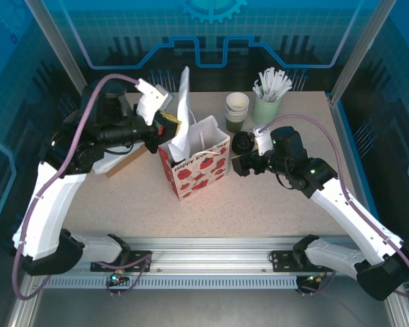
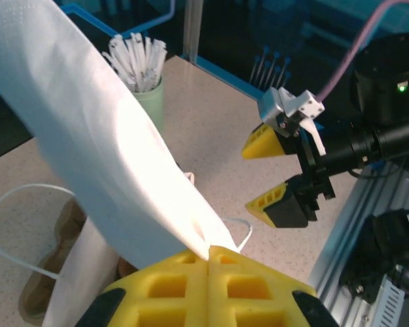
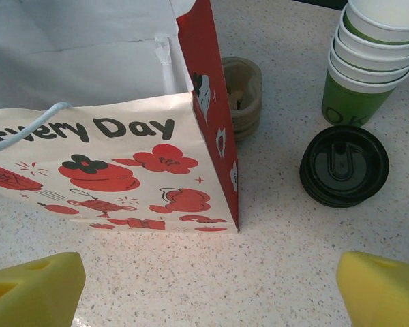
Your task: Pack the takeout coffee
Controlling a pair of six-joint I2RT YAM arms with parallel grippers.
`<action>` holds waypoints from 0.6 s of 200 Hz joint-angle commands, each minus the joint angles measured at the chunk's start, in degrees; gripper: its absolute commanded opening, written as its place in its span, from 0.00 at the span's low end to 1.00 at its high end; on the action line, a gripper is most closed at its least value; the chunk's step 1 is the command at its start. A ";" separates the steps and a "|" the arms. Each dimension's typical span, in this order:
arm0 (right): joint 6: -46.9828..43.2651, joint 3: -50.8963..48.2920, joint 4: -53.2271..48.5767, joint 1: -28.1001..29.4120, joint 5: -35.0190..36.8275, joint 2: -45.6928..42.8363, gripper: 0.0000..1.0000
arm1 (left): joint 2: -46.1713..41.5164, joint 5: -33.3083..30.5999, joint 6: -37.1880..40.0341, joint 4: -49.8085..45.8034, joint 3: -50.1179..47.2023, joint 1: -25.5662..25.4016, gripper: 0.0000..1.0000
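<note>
Left wrist camera is showing the left hand [image 2: 210, 255] pinching white paper [image 2: 109, 157] tight; right wrist camera is showing a short stack of black lids ahead-right of the gaping, empty right hand [image 3: 211, 279].

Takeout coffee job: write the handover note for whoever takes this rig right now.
Left gripper: jaws shut on the white sheet that rises from the gift bag.
Right gripper: jaws open, nothing in them, well above the table, facing the bag and the black lids.
Black lids: stacked on the table just right of the bag, in front of the nested cups, untouched.
Done: the bag stands upright with its sheet pinched.
Left: open the left jaws and let go of the sheet.
</note>
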 commanded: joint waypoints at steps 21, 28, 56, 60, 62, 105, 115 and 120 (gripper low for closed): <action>-1.13 2.29 -2.03 0.79 1.27 -0.72 0.96 | 2.92 1.17 10.26 -5.65 6.73 -0.51 0.00; -1.17 2.21 -1.91 0.81 1.32 -0.72 0.96 | 3.63 0.14 11.30 -6.34 7.37 -0.53 0.00; -1.35 2.20 -1.82 0.75 1.25 -0.46 0.96 | 6.58 -4.70 14.74 -9.81 9.95 -0.48 0.00; -1.33 2.12 -1.81 0.79 1.23 -0.36 0.96 | 6.91 -5.00 15.24 -10.12 10.18 -0.51 0.00; -1.33 2.12 -1.76 0.76 1.24 -0.37 0.96 | 7.14 -4.98 15.48 -10.36 10.28 -0.52 0.00; -0.84 1.03 -0.84 0.81 0.91 -0.02 0.96 | 9.62 -3.19 22.29 -14.23 11.18 -0.46 0.00; -0.72 0.74 -0.67 0.77 0.65 -0.02 0.96 | 10.10 -2.78 23.34 -15.05 11.06 -0.52 0.00; -0.64 0.58 -0.55 0.74 0.62 -0.02 0.96 | 10.29 -2.13 23.61 -15.25 10.86 -0.53 0.00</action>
